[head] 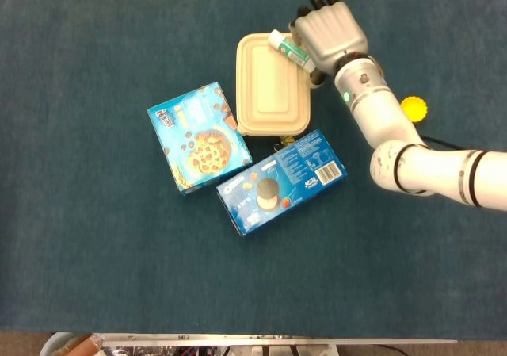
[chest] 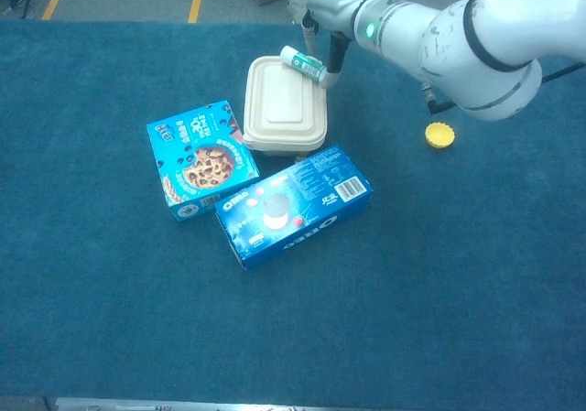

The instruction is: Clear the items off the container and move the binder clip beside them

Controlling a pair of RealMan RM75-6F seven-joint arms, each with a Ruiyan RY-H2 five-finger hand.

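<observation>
The container [head: 272, 84], cookie box [head: 199, 137] and Oreo box [head: 281, 180] form a tight cluster at frame centre, touching or nearly so, leaving no passage between them. The right hand [head: 328, 31] and its arm occupy the upper right. A yellow cap [head: 413, 108] lies right of the arm. Bare desk [head: 95, 253] surrounds the cluster at left, bottom and lower right.

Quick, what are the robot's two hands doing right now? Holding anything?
Right robot hand: over the white tube on the container; whether it grips the tube cannot be told.
Left robot hand: not in either view.
</observation>
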